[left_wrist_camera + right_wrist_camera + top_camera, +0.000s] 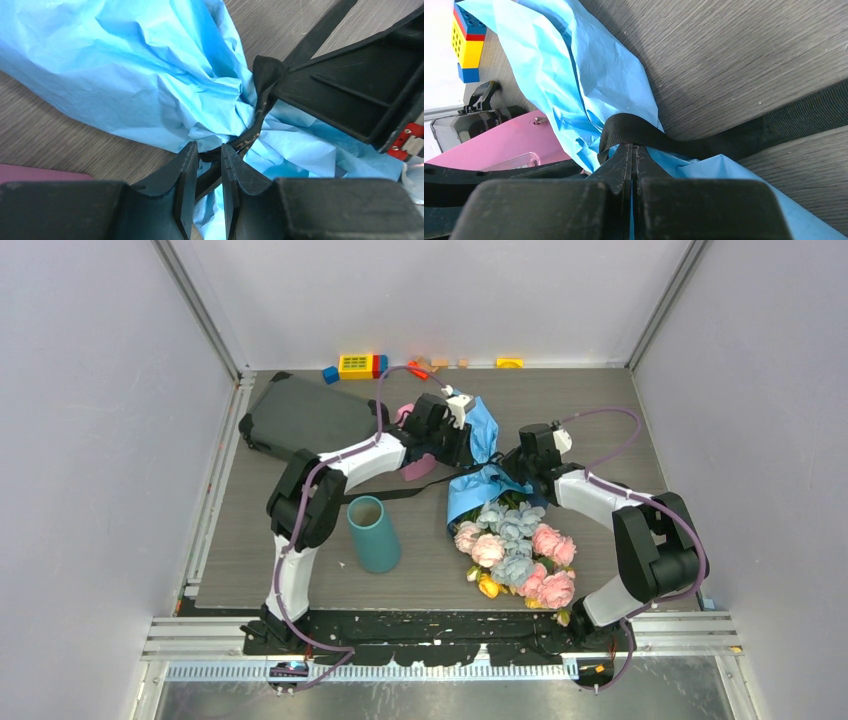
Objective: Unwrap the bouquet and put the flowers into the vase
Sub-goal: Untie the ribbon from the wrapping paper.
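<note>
Bouquet (497,523) lies on worktop (600,410) right of vase (372,533), right end effector (632,147) clamped on black ribbon (724,137), left end effector (209,150) slightly parted around it, so ribbon may slip out untied or a pull may drag flowers (545,540) off.

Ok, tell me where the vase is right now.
In the top view the vase stands on the table left of centre, just right of the left arm elbow and well left of the flowers.
</note>
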`<control>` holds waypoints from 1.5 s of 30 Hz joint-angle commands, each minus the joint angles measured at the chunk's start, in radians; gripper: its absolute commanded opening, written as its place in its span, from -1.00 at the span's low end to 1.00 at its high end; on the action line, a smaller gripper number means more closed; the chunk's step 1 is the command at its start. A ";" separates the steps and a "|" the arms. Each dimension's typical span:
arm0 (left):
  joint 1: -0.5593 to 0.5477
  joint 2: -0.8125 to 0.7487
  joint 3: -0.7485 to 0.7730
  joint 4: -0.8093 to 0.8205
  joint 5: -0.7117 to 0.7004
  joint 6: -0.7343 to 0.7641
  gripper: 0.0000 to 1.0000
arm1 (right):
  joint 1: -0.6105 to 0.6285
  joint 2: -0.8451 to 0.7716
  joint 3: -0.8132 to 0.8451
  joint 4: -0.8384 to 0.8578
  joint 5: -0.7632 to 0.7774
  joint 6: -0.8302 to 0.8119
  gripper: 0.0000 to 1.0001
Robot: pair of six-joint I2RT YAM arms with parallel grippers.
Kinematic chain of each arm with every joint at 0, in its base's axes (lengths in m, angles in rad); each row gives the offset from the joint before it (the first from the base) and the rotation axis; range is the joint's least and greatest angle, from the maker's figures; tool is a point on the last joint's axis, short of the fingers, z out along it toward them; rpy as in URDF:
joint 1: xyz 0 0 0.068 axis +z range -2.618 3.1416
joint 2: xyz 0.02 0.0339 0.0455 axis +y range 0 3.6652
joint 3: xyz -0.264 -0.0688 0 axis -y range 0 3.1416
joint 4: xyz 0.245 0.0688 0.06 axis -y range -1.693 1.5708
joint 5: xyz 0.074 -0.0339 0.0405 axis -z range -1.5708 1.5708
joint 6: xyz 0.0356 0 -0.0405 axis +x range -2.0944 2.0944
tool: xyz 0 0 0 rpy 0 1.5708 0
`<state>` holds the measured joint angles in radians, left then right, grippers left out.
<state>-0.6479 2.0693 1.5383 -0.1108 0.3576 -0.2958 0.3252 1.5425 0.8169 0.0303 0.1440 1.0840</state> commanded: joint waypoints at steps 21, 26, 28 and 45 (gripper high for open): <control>-0.035 -0.034 -0.049 -0.021 -0.063 0.084 -0.38 | -0.009 -0.011 -0.010 0.068 -0.003 0.008 -1.00; -0.038 -0.048 -0.067 0.021 -0.015 0.071 -0.32 | -0.009 -0.014 -0.015 0.068 -0.004 0.009 -0.99; -0.038 -0.053 -0.077 0.042 -0.010 0.065 -0.31 | -0.009 -0.018 -0.018 0.068 -0.003 0.008 -1.00; -0.045 -0.046 -0.035 0.089 0.021 0.057 -0.22 | -0.011 -0.023 -0.021 0.068 -0.008 0.008 -1.00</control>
<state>-0.6769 2.0735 1.4712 -0.0933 0.3416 -0.2310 0.3183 1.5433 0.7998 0.0528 0.1284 1.0843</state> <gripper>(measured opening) 0.387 0.017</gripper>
